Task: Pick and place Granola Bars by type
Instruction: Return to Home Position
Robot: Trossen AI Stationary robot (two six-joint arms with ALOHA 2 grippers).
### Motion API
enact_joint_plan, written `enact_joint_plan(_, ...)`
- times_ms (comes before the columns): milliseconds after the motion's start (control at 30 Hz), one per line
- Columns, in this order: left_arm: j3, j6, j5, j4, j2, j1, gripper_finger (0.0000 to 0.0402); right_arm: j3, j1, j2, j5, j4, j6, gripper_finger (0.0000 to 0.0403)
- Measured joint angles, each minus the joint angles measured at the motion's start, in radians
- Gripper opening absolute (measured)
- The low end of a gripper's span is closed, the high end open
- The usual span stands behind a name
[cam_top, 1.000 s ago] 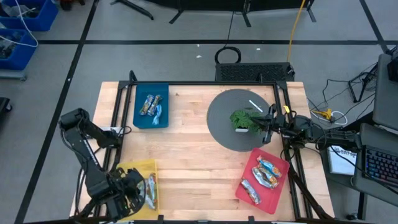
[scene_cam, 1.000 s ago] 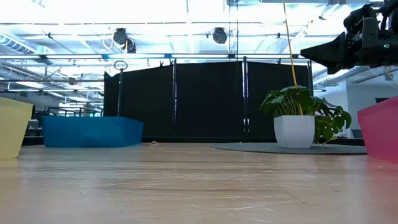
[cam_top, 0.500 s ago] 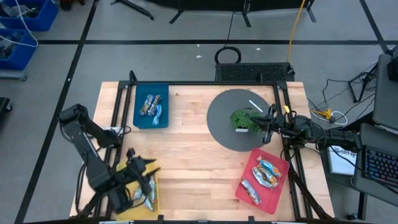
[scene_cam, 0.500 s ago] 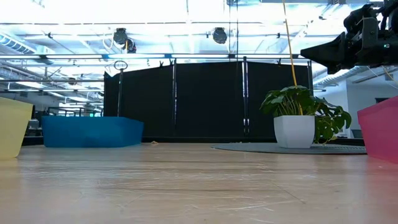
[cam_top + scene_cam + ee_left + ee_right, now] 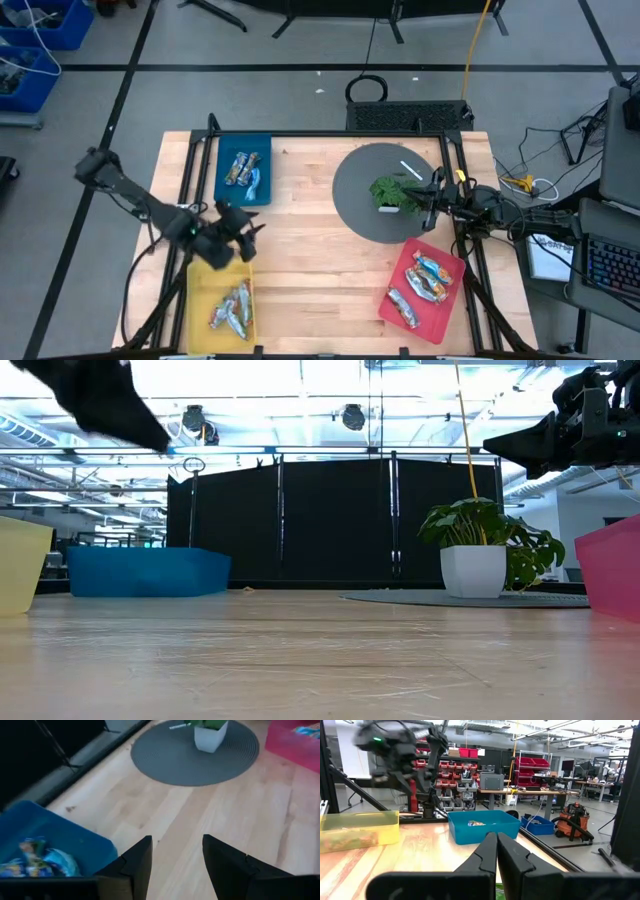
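Foil-wrapped granola bars lie sorted in three trays: silver-blue ones (image 5: pixel 243 170) in the blue tray (image 5: pixel 226 193), a small heap (image 5: pixel 232 308) in the yellow tray (image 5: pixel 203 280), and several (image 5: pixel 422 280) in the red tray (image 5: pixel 447 312). My left gripper (image 5: pixel 238 236) hovers open and empty above the bare wood between the yellow and blue trays. In its wrist view (image 5: pixel 177 855) the blue tray's bars (image 5: pixel 42 860) show. My right gripper (image 5: pixel 430 196) waits shut beside the potted sprig (image 5: pixel 392 192), off the table.
A round grey mat (image 5: pixel 358 215) carries the white-potted sprig near the table's far right. Black frame rails run along the left (image 5: pixel 190 190) and right (image 5: pixel 462 230) table edges. Bare wood (image 5: pixel 310 270) lies between the trays. The left arm (image 5: pixel 100 400) shows high in the low view.
My left gripper has risen from the yellow tray at the near edge and moved toward the far edge, ending above the wood between the yellow and blue trays. The arm has swung toward the blue tray. The heap of bars stays in the yellow tray.
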State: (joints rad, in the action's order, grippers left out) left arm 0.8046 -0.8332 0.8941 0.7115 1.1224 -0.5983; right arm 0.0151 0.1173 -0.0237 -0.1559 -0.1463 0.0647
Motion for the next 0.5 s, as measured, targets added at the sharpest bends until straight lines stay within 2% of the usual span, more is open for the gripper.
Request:
enact_joint_plan(167,-0.243,0.311,-0.147,-0.422,-0.204,0.132,0.0179,0.0,0.0,0.0,0.0,0.0,0.0,0.0006)
enact_joint_plan(267,-0.349,0.469,-0.214,-0.613,-0.285,0.192,0.0179,0.0,0.0,0.0,0.0,-0.001,0.0,0.0006)
enact_joint_plan(500,-0.503,0.719,-0.348,-0.885,-0.368,0.274,0.0179,0.0,0.0,0.0,0.0,0.0,0.0,0.0006)
